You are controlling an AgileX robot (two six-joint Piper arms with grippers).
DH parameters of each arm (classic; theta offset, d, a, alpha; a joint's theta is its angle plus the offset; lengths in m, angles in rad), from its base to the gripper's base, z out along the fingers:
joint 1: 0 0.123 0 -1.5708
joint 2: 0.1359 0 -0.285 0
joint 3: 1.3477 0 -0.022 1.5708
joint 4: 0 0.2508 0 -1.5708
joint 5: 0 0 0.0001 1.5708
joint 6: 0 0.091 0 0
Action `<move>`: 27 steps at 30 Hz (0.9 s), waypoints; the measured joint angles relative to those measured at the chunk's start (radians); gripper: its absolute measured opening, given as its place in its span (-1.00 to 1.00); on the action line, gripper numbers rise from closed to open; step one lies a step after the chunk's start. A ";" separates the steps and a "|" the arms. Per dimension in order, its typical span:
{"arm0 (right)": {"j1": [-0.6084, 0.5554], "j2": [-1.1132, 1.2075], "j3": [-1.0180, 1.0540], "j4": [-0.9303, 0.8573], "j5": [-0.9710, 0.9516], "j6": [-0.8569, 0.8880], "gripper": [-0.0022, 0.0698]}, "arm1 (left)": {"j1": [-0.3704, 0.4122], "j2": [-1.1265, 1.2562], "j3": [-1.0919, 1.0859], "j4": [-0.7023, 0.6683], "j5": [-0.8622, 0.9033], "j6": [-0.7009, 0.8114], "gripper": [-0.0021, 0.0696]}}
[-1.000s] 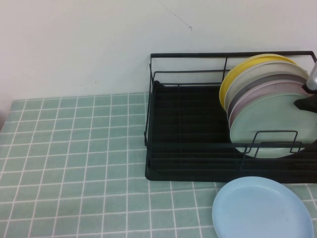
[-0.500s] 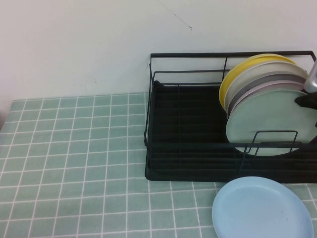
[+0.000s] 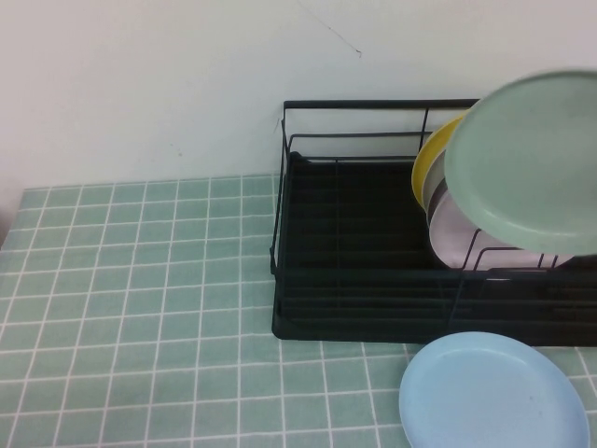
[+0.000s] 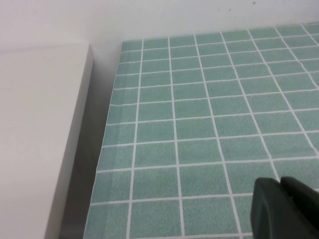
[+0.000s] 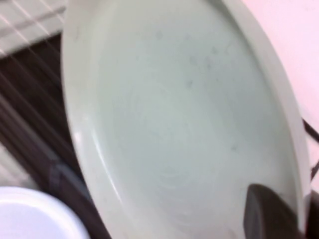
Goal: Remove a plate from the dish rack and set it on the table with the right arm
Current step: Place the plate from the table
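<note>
Plate (image 3: 532,159) hangs in the air above the rack (image 3: 373,280), tilted, clear of the 4 plates left upright in it. Right gripper (image 5: 271,211) has its jaws clamped on the plate's rim. Left gripper (image 4: 284,209) sits low over the surface (image 4: 199,124), jaws together, holding nothing.

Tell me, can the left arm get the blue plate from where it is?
Probably not easily. The left gripper hovers over bare table near its left edge, while the blue plate lies at the right, before the rack.
</note>
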 joint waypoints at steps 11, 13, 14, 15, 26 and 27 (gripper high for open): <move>0.000 -0.307 0.066 -0.123 0.408 0.605 -0.73 | 0.000 0.000 0.000 0.000 0.000 0.000 -0.95; 0.000 -0.337 0.137 -0.125 0.419 0.674 -0.73 | 0.000 0.000 0.000 0.000 0.000 0.000 -0.95; 0.000 -0.343 0.170 -0.125 0.419 0.700 -0.73 | 0.000 0.000 0.000 0.000 0.000 0.000 -0.95; 0.000 -0.348 0.213 -0.125 0.415 0.720 -0.73 | 0.000 0.000 0.000 0.000 0.000 0.000 -0.95; 0.000 -0.211 0.501 0.008 0.216 0.662 -0.73 | 0.000 0.000 0.000 0.000 0.000 0.000 -0.95; 0.000 -0.183 0.504 0.015 0.200 0.655 -0.73 | 0.000 0.000 0.000 0.000 0.000 0.000 -0.95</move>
